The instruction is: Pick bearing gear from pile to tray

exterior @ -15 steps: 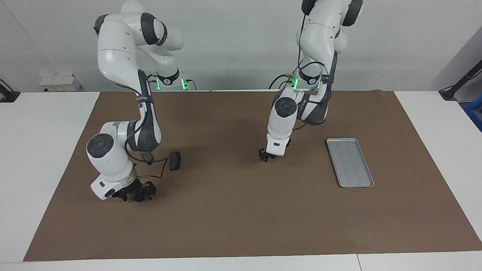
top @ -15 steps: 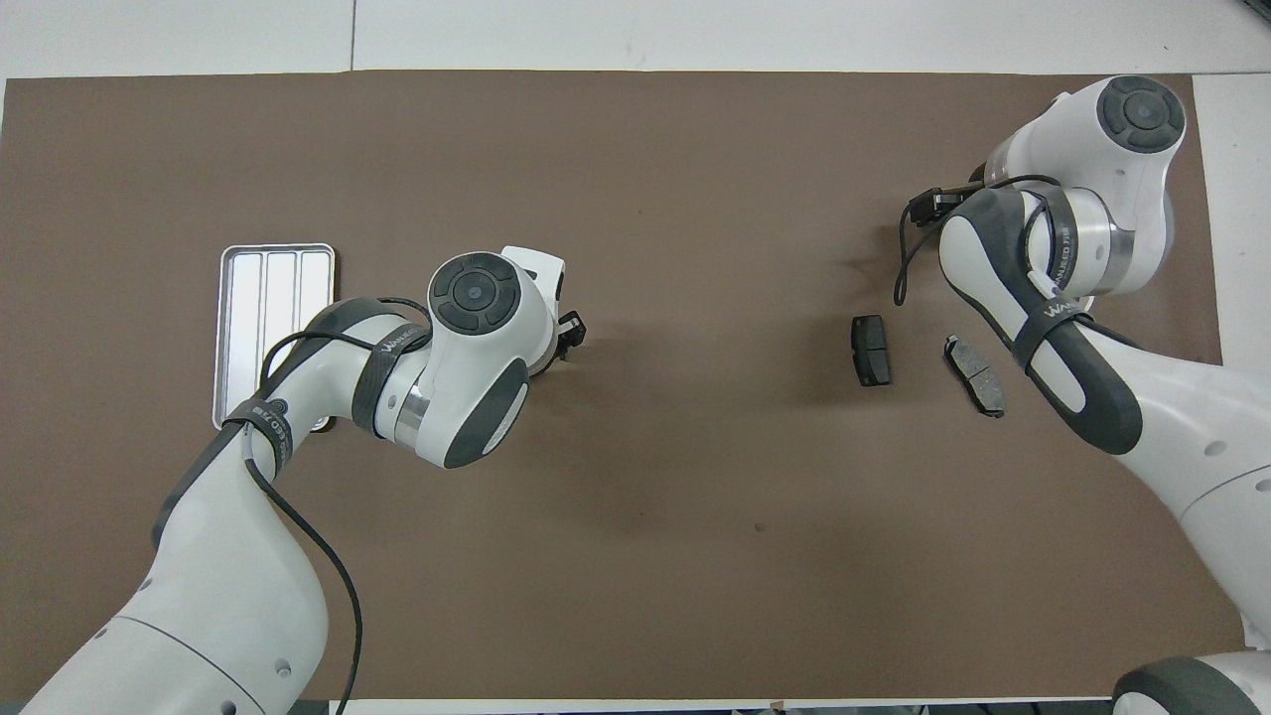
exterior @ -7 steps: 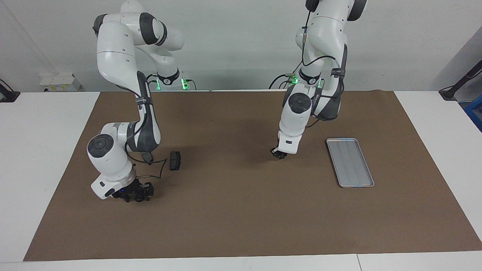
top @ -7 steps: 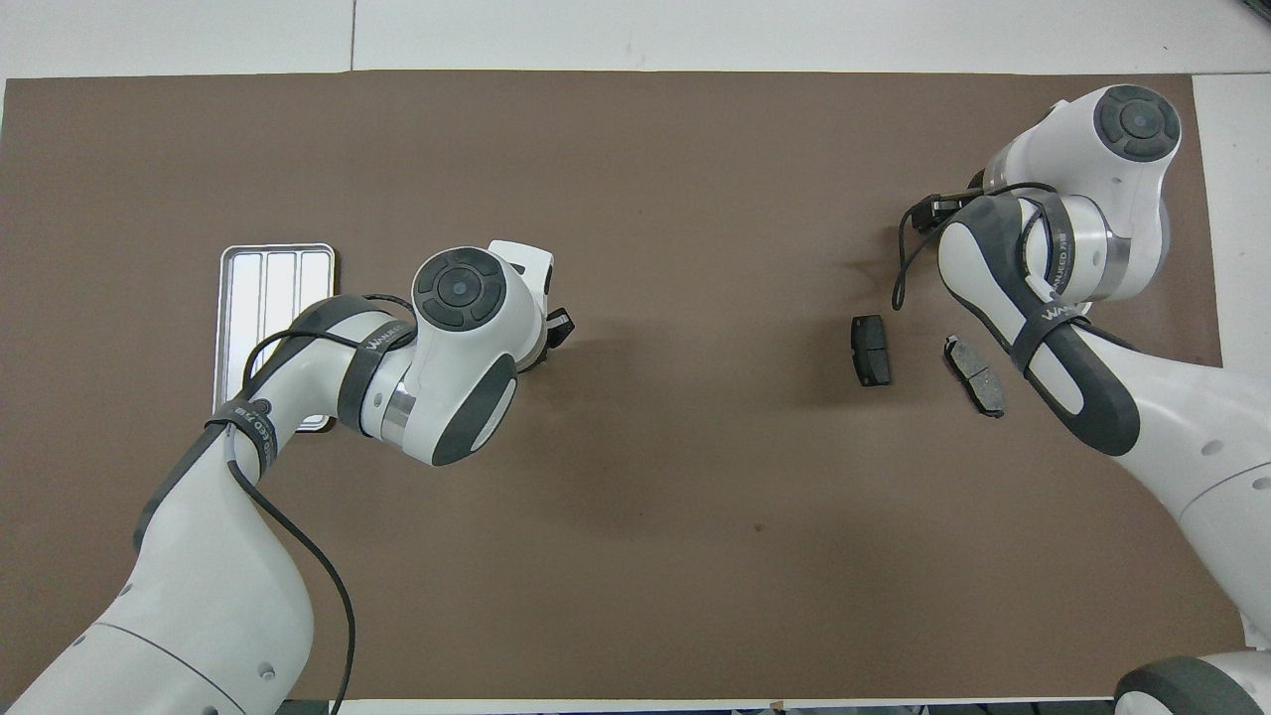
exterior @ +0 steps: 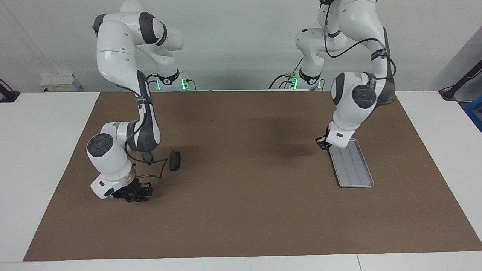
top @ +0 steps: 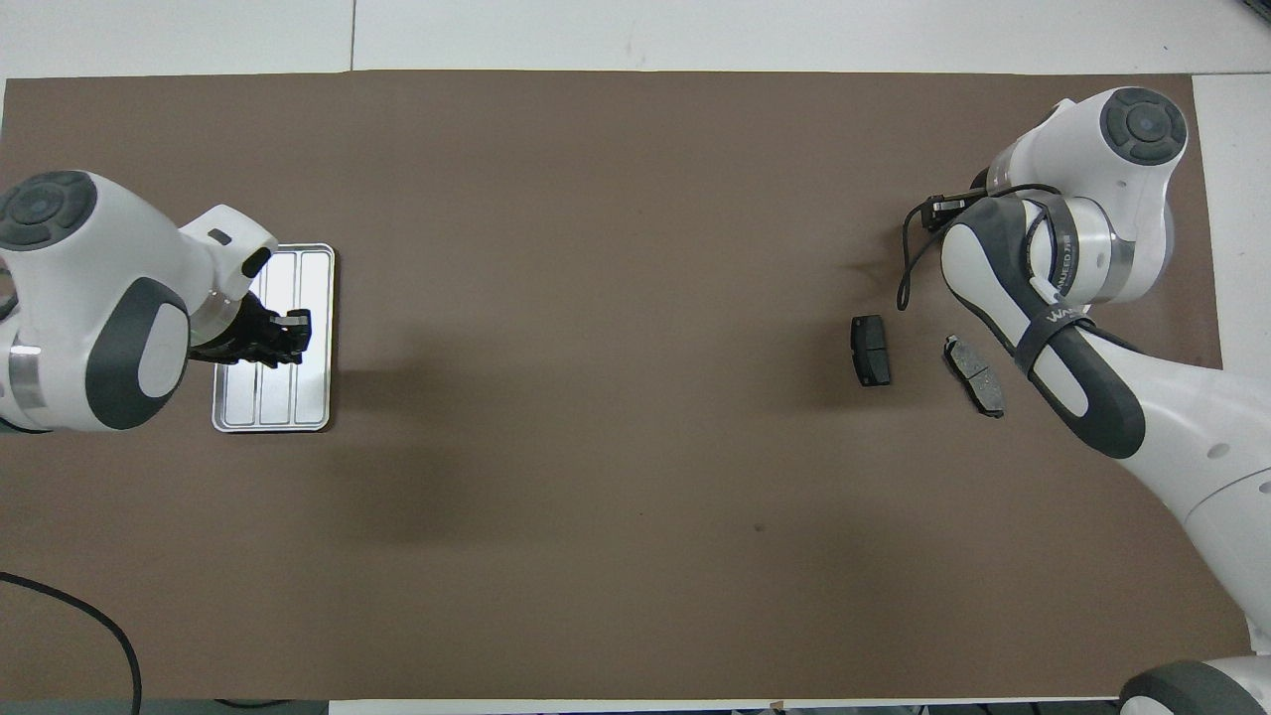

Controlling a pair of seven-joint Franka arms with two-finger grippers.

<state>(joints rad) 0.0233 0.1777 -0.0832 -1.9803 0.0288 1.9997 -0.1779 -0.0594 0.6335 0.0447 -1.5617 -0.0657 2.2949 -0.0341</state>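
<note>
The silver ribbed tray (exterior: 356,169) lies on the brown mat toward the left arm's end and also shows in the overhead view (top: 298,392). My left gripper (exterior: 322,143) hangs over the tray's edge nearest the robots; in the overhead view the left gripper (top: 293,336) covers part of the tray. Of the pile, two dark grey brake pads (top: 871,350) (top: 975,374) lie toward the right arm's end; one pad (exterior: 174,160) shows in the facing view. My right gripper (exterior: 137,194) is low on the mat, farther from the robots than the pads. The white bracket is hidden.
The brown mat (exterior: 241,210) covers most of the white table. A black cable (exterior: 158,171) loops from the right arm's wrist close to the brake pad. The right arm's elbow hangs over the second pad in the facing view.
My left arm has swung from the middle of the mat to over the tray. My right gripper has stayed low on the mat, shifting only slightly.
</note>
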